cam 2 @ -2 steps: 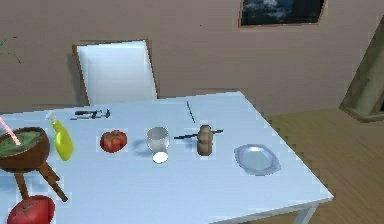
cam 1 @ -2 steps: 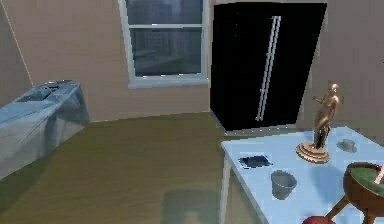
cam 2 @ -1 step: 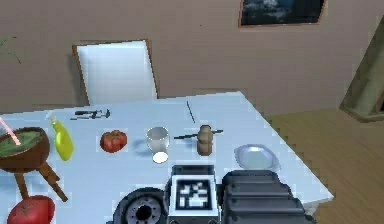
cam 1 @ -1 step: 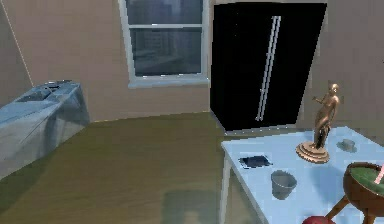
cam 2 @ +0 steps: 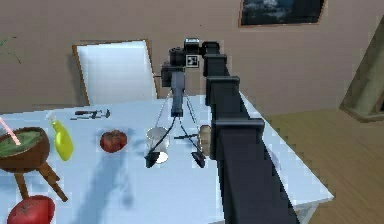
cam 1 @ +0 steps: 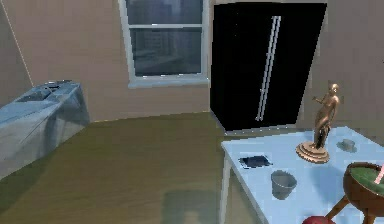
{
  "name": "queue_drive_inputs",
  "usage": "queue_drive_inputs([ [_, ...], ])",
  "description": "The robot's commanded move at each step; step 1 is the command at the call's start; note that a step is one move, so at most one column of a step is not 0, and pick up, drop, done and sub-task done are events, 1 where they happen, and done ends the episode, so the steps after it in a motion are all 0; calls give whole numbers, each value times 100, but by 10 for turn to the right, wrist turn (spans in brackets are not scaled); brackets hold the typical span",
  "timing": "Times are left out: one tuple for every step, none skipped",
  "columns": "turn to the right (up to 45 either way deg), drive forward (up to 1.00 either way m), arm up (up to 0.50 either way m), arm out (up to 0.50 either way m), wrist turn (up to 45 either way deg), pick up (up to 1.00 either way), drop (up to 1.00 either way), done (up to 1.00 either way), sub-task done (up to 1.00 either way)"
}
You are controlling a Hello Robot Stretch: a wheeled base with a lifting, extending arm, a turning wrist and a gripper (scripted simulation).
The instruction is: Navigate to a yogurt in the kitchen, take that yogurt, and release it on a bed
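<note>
In the arm side view a small white tub (cam 2: 158, 139), which could be the yogurt, stands on the pale blue table (cam 2: 280, 160), with a small beige thing (cam 2: 201, 134) just to its right. The dark arm (cam 2: 235, 130) reaches out over the table. At its far end the gripper (cam 2: 177, 126) points down at the spot where the tub and the beige thing stand. I cannot tell whether it holds anything. In the forward view a greyish cup (cam 1: 284, 182) sits on the same table (cam 1: 240, 160).
A brown bowl with green contents on wooden legs (cam 2: 22, 150), a yellow bottle (cam 2: 63, 140), two red fruits (cam 2: 113, 141), dark utensils (cam 2: 90, 115) and a white chair (cam 2: 115, 70). Ahead are a gold statue (cam 1: 322, 122), a black fridge (cam 1: 265, 65), a sink counter (cam 1: 40, 110) and open wooden floor (cam 1: 140, 160).
</note>
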Motion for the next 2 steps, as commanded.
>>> queue_drive_inputs([
  [0,0,0,0,450,0,0,0,0],
  [0,0,0,0,450,0,0,0,0],
])
